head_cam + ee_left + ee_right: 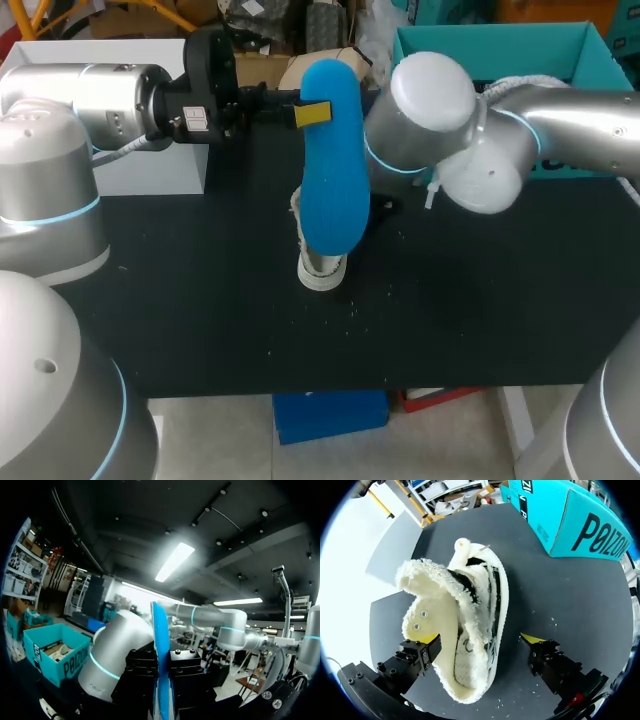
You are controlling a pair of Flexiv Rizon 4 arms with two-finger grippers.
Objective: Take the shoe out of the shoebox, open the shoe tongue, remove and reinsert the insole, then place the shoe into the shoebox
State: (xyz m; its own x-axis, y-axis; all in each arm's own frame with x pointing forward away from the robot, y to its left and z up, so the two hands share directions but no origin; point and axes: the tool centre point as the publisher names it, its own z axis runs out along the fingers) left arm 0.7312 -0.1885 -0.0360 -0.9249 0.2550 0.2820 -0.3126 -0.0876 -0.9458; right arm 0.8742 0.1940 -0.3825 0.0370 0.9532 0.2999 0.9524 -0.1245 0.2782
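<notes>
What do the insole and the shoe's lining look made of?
The insole looks like matte blue foam, smooth and thin, though rubber is possible. The lining of the shoe looks like cream fleece: fuzzy fibres show along its edges.

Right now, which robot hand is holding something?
The left hand, pinching the blue insole. The right hand is open around the white shoe.
</notes>
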